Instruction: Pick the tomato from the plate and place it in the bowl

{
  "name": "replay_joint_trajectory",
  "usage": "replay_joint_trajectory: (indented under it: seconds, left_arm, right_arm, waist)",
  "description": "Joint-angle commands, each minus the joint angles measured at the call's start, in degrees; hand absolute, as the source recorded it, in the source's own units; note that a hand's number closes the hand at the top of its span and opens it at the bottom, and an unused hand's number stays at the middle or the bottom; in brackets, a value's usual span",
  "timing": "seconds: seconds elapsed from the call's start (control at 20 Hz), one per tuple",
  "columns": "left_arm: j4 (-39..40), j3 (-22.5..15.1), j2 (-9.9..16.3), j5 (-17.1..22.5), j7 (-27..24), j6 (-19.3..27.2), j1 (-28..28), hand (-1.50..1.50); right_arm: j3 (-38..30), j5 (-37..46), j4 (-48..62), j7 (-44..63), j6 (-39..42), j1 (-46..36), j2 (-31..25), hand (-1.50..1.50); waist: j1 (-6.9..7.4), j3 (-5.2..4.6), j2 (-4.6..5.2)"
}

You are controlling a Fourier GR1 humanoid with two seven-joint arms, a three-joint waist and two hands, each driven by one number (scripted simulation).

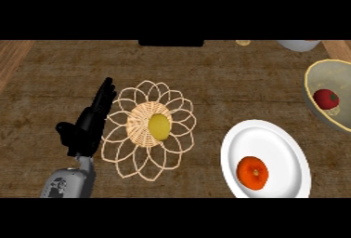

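A red tomato [326,98] with a green stem lies inside the beige bowl [312,88] at the right edge. A white plate [270,139] sits at the lower right, and an orange fruit [252,173] lies on its near part. My left hand [87,125] stands at the left with straight fingers pointing up, beside a wicker flower-shaped basket; it holds nothing. My right hand does not show anywhere in the view.
The wicker basket [130,153] in the middle holds a yellow lemon-like fruit [159,126]. A white dish [299,44] and a small yellowish thing [243,42] sit at the far edge. A dark object [171,42] lies at the top centre.
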Motion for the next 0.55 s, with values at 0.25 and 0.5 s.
replay_joint_trajectory:
  seconds: [0.25, 0.5]
  left_arm:
    - [0.08, 0.83, 0.22, 1.30, -0.71, -0.84, 0.64, 0.00]
    - [-0.53, 0.29, 0.55, 0.68, -2.14, -1.04, 2.68, 0.00]
  right_arm:
    - [-0.71, -2.59, -0.92, -7.59, 14.57, 6.33, -0.93, -1.50]
    - [-0.05, -3.05, -3.38, -8.80, 15.43, 9.08, -2.34, -1.50]
  waist:
    - [-0.28, 0.12, -0.03]
    - [-0.19, 0.11, -0.10]
